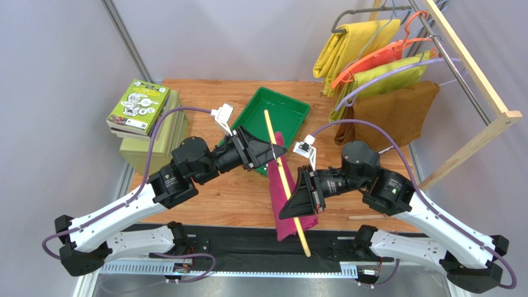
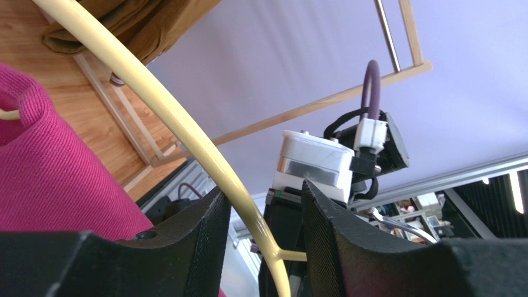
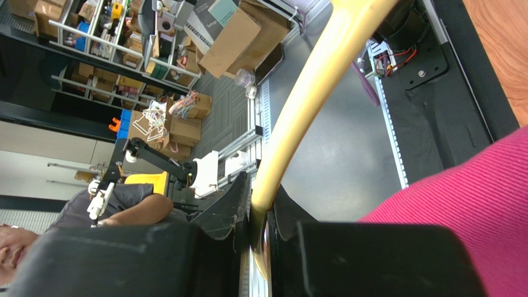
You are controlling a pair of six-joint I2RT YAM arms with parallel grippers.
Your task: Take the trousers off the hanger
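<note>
Broadly, your biggest exposure is the wooden surface (image 1: 235,192) itself. The load hangs close to its near edge, so anything dropped toward the arm bases could land on the black strip (image 1: 248,250) instead of the wood.

Next down, the green tray (image 1: 297,105) lies beneath the far tip of the hanger as seen from above, and a swing of that tip could knock its rim.

The trousers (image 1: 290,224) are draped over the hanger (image 1: 271,127), in the air between the 2 hands. They are a thick bundle, and I judge their weight sits to one side of the grip, so a tug could make the whole thing pivot. The fabric may also snag on the lower bar as it slides, dragging the hanger along instead of coming free.

The right hand (image 1: 286,211) is clamped on the hanger's arm. That is 1 narrow hold on smooth plastic, which could let the hanger roll or slip under a pull.

The left hand (image 1: 279,150) has its jaws apart, with the hanger's curved arm running between the fingers (image 2: 186,241) and the trousers off to one side of them. Close it there and you would likely pinch plastic, not cloth, leaving both hands on the hanger and nothing drawing the trousers off
</note>
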